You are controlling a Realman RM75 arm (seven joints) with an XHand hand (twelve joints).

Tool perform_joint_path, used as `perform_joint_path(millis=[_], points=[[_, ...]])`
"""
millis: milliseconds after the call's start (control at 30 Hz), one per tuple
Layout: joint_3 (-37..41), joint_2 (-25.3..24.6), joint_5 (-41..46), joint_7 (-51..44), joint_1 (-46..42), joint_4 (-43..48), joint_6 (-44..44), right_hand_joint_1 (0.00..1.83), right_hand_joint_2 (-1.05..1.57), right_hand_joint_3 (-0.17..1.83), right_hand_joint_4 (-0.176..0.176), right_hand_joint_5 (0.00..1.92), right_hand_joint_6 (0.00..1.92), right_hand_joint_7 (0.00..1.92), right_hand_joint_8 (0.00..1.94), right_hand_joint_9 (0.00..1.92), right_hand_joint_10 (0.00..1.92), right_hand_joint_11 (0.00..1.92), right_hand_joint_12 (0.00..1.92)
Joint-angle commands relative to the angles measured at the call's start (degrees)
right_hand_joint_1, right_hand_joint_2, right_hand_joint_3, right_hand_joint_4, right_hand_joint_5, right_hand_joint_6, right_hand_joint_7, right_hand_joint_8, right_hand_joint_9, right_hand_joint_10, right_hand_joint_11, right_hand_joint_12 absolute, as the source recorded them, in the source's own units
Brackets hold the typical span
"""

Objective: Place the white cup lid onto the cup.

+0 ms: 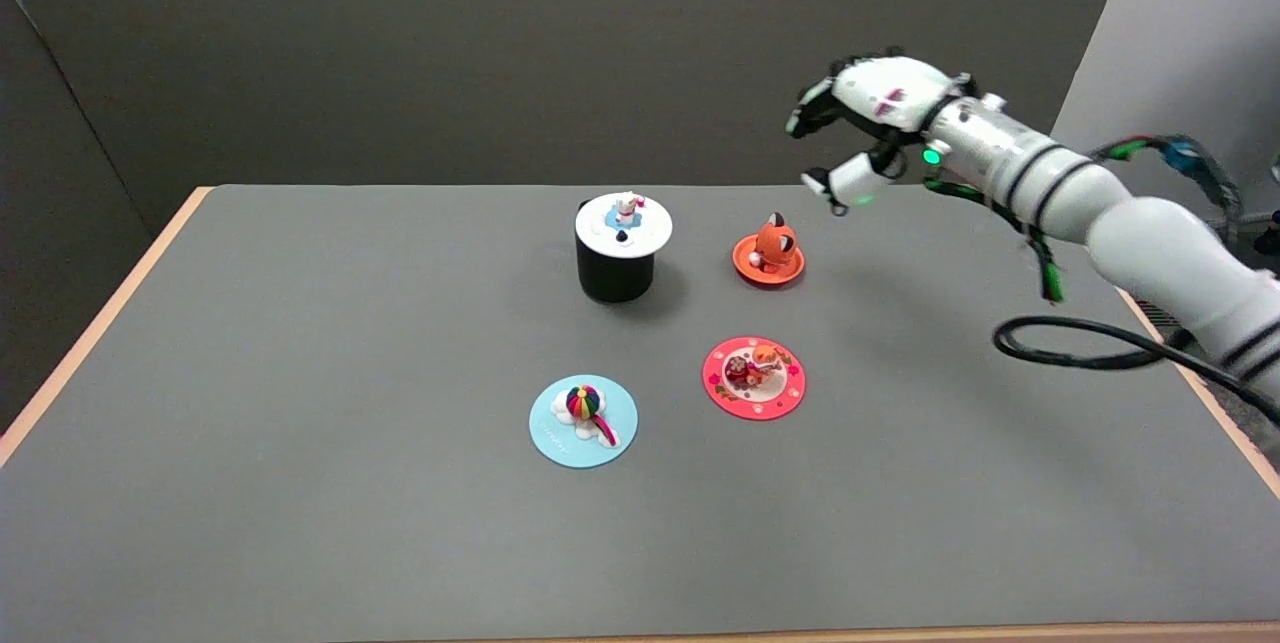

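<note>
Lid (pixel 623 225), white, sits on black cup (pixel 615 275). My right hand (pixel 868 133) hovers w/ fingers loosely curled apart, holding nothing, above orange lid (pixel 768 259).

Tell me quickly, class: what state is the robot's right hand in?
Right hand: open, holding nothing, raised above the table; the white cup lid sits on the cup.
</note>
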Motion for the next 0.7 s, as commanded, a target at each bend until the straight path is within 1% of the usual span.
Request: perform_joint_path(millis=[33,133,233,467,700], points=[[30.93,0.28,-1.36,0.92,-31.39,-8.82,5.38,0.89,0.61,0.93,-0.063,0.79,0.29,0.83,0.21,0.77,0.22,0.34,0.98],[34.21,-0.88,-1.36,0.98,-35.27,-10.15,6.26,0.89,0.61,0.93,-0.063,0.79,0.29,0.83,0.21,0.77,0.22,0.34,0.98],[34.9,-1.47,-1.34,1.08,-36.97,-11.07,6.42,0.89,0.61,0.93,-0.062,0.79,0.29,0.83,0.21,0.77,0.22,0.34,0.97],[31.08,-1.63,-0.54,4.17,-37.26,-10.65,11.75,0.88,0.62,0.92,-0.063,0.8,0.29,0.85,0.21,0.8,0.23,0.36,1.02],[28.3,-1.39,-0.08,4.17,-36.55,-10.18,13.17,0.87,0.62,0.92,-0.067,0.8,0.28,0.85,0.21,0.81,0.23,0.36,1.04]])
